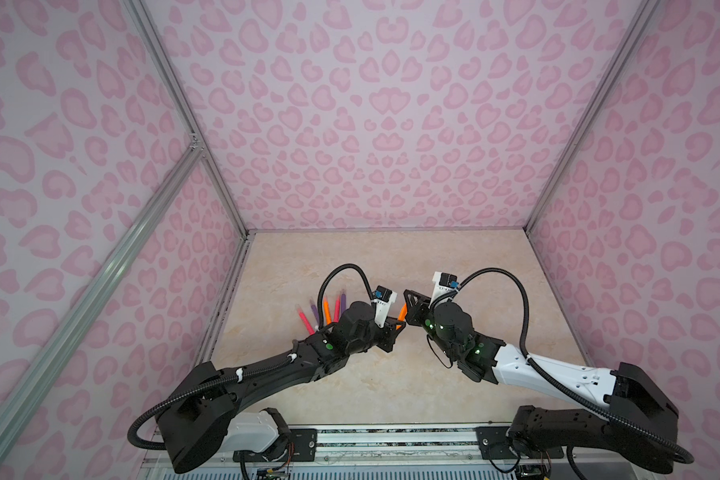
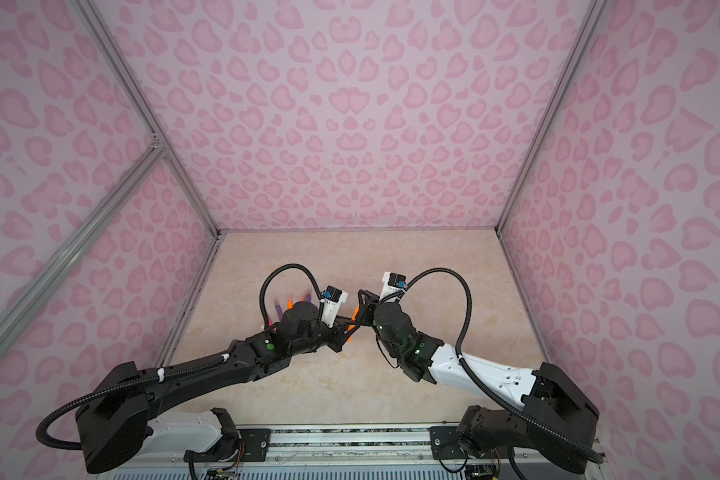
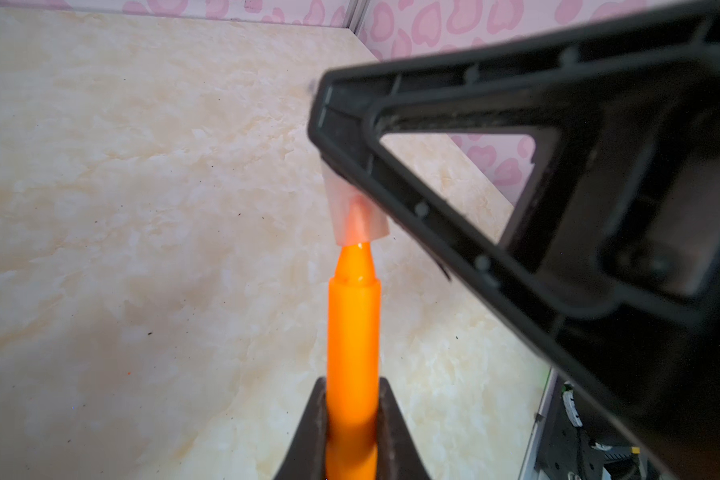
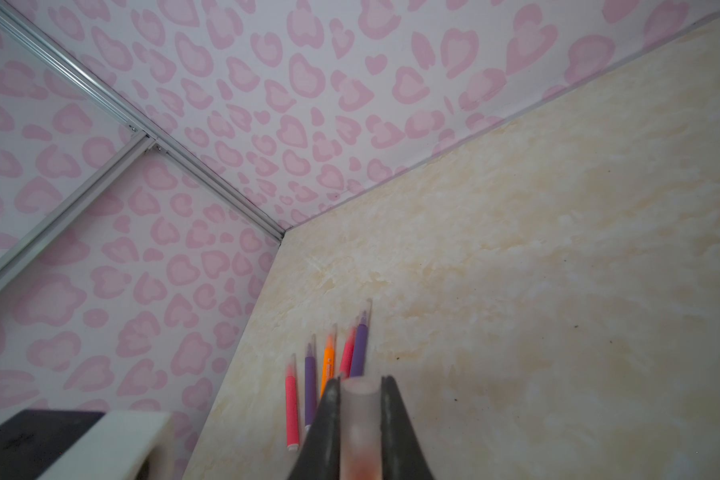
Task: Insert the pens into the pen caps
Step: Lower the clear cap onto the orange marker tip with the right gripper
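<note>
We are clamping our left gripper (image 3: 352,399) tight on the barrel of an orange pen (image 3: 353,332), with its tip pointing away from the wrist. Our right gripper (image 4: 360,384) is pinching a clear pen cap (image 4: 360,415) between its drawn-in fingers, open mouth facing the pen. In the left wrist view we are seeing the pen's tapered tip just inside the cap's mouth, while the orange shoulder is sitting outside it. In both top views the two grippers are meeting nose to nose above the middle of the beige table (image 1: 391,266), with the pen bridging them. Off to the left, near the pink-patterned wall (image 1: 175,266), a row of five pens (image 4: 328,365) is lying on the table, slightly fanned: pink-red, purple, orange, pink-red, purple. Their tips are looking pale and frosted, as if capped, though we cannot tell for certain.
</note>
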Robot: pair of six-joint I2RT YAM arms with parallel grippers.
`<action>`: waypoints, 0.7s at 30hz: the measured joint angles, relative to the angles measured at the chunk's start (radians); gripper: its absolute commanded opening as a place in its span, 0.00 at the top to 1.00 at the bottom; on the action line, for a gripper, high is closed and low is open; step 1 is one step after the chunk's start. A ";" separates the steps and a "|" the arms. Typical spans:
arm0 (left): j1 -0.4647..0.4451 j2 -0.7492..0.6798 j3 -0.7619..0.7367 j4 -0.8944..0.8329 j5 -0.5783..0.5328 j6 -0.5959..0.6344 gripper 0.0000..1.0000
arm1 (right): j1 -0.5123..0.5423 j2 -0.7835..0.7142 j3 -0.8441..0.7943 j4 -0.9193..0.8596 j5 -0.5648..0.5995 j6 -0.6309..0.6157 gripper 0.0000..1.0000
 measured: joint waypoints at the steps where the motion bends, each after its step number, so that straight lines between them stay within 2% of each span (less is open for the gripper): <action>1: 0.004 -0.009 -0.008 0.002 0.009 -0.003 0.97 | 0.010 0.001 -0.006 0.016 0.008 -0.001 0.94; 6: 0.018 -0.066 -0.048 0.034 0.026 -0.026 0.97 | 0.040 0.006 -0.010 0.072 0.019 -0.007 0.95; 16: 0.027 -0.170 -0.110 0.070 0.076 -0.034 0.97 | 0.060 -0.052 -0.072 0.177 -0.047 -0.011 0.93; 21: 0.027 -0.179 -0.110 0.074 0.093 -0.029 0.97 | 0.066 -0.080 -0.081 0.179 -0.056 -0.011 0.86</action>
